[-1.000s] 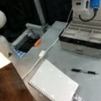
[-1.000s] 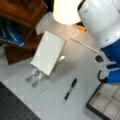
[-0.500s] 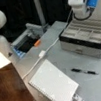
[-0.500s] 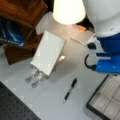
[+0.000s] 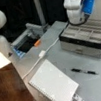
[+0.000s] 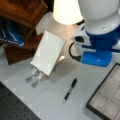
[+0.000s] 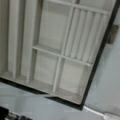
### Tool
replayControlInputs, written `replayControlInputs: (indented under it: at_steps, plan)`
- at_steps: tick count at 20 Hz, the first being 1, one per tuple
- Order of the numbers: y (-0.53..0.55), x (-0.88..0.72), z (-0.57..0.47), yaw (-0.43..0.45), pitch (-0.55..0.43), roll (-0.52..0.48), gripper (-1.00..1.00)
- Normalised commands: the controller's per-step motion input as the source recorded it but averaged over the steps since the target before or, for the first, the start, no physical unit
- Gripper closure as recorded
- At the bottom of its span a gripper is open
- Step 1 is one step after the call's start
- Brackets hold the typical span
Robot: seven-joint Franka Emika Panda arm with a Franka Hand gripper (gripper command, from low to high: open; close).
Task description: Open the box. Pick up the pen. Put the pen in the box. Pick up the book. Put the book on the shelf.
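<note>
The box (image 5: pixel 77 42) stands open at a front view's right, its grey compartments bare; its corner also shows in a front view (image 6: pixel 106 98). In the wrist view the box's inside (image 7: pixel 50 62) fills most of the picture. My gripper (image 5: pixel 76 22) hangs over the box's far left end, with a finger showing at the wrist view's lower left corner. The pen (image 5: pixel 83 71) lies on the table in front of the box, and it shows again in a front view (image 6: pixel 70 90). The book (image 5: pixel 54 85) leans tilted on a metal stand, seen too in a front view (image 6: pixel 47 56). The shelf (image 5: pixel 9 93) stands at the left.
An open black tray (image 5: pixel 26 45) with an orange piece (image 5: pixel 37 43) sits behind the book. A white cable (image 5: pixel 42 54) runs across the table between them. The slatted metal stand (image 6: pixel 33 78) props the book up. A white rounded body (image 6: pixel 66 10) stands near the shelf (image 6: pixel 22 15).
The arm has shifted sideways at about the same height over the open box. Pen, book and box have stayed in place.
</note>
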Motion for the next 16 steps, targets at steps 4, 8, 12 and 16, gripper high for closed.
replayControlInputs:
  at_steps: [4,8,12,16]
  plan:
    - [-0.45,0.08,0.02,0.328,0.114,-0.484,-1.00]
    - [-0.31,0.10,0.02,0.279,0.102,-0.482,-1.00]
    - [-0.27,0.12,-0.04,0.273,0.116,-0.248,-1.00]
    - [-0.31,0.14,-0.15,0.362,0.104,0.028,-1.00]
